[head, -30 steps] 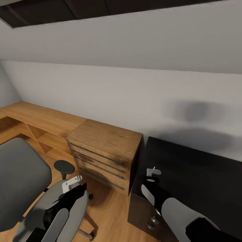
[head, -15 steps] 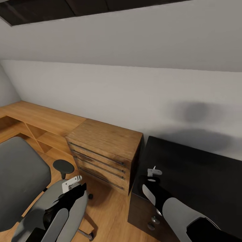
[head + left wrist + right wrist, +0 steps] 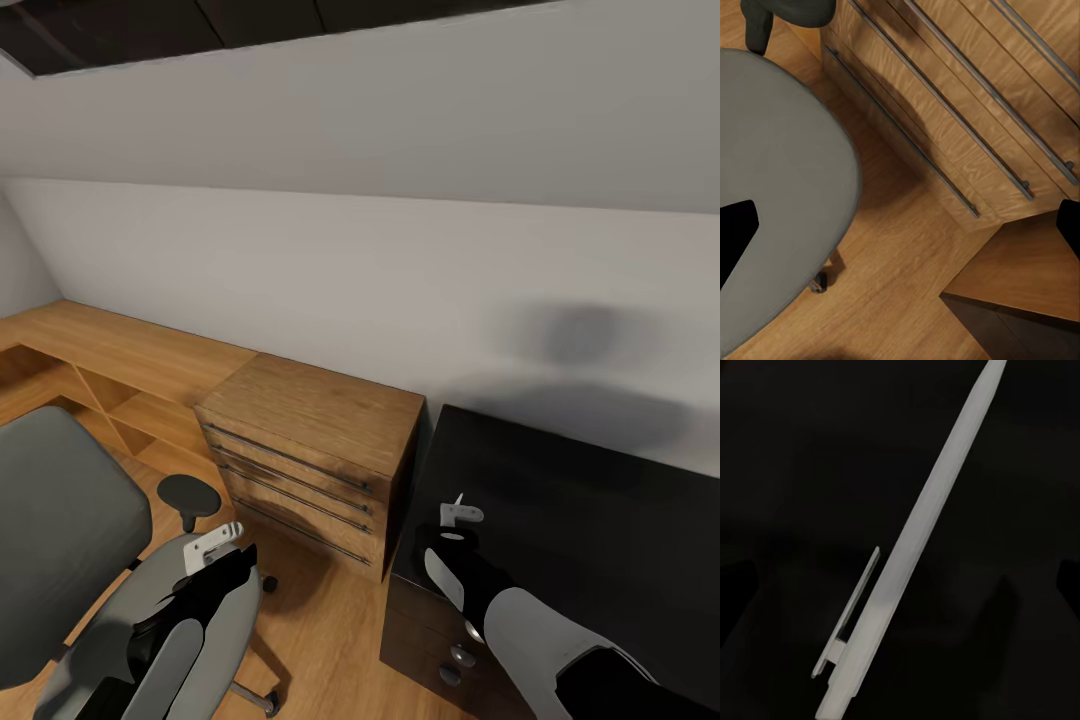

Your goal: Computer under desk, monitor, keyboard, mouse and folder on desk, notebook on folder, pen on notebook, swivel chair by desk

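Head view first: right pincer (image 3: 460, 515) poised over the near left corner of the black desk (image 3: 590, 520), arm reaching in from the lower right; left pincer (image 3: 215, 548) well apart, low over the edge of the swivel chair (image 3: 60, 520), with the wooden chest (image 3: 320, 420) standing between chair and desk. Bare dark desk top around the right pincer; pen too small to pick out from up here

Left wrist view: two black fingertips (image 3: 733, 232) at opposite edges of the frame, spread wide, nothing between them; grey chair seat, chest drawers with long bar handles and wooden floor (image 3: 900, 285) below

Right wrist view: white pen (image 3: 922, 540) lying on the black desk top, right under the pincer and roughly centred between its two faint dark fingertips, these set wide apart and gripping nothing. Long axis of the pen steeply crosswise to the line joining the fingertips, clip (image 3: 851, 607) along one side towards the thicker end. Height above the pen impossible to judge

Judgement: right arm plainly the nearer one; closing line already across the barrel, so mostly a straight descent and a squeeze near mid-length, clear of the clip
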Motion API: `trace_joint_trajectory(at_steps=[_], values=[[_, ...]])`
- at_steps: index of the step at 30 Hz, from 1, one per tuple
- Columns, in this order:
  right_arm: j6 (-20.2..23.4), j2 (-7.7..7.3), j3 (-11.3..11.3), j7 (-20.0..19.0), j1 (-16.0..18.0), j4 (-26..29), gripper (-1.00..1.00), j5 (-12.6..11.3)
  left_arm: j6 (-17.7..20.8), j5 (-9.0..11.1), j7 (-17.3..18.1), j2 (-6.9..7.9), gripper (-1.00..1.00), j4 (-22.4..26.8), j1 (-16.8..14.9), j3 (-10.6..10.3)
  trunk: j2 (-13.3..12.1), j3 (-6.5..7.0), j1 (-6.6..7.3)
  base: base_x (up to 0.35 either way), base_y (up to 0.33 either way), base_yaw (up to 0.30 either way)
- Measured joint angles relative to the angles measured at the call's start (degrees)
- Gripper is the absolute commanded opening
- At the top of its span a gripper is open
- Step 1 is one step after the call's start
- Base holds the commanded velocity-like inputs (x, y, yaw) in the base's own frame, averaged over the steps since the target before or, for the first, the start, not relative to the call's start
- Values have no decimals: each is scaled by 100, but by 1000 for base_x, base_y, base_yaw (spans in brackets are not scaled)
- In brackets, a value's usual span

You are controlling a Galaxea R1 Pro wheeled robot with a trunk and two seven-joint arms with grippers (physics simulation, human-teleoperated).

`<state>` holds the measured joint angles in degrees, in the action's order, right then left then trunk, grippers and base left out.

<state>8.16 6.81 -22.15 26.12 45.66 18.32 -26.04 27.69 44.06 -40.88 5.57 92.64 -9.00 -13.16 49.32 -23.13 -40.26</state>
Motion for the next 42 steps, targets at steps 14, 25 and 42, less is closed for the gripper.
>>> trace_joint_trajectory(at_steps=[14,25,42], values=[[-2,-7,3,-1,0,3,100,-1,8,0,0,8,100,0,0,23,122,-54,-66,0,0,0],[-22,-5,-8,2,2,113,100,17,9,0,0,9,100,0,0,30,405,-180,-219,0,0,0],[-34,-6,-9,-10,2,113,-100,5,9,2,0,13,100,-1,0,51,404,-180,-220,0,0,0]])
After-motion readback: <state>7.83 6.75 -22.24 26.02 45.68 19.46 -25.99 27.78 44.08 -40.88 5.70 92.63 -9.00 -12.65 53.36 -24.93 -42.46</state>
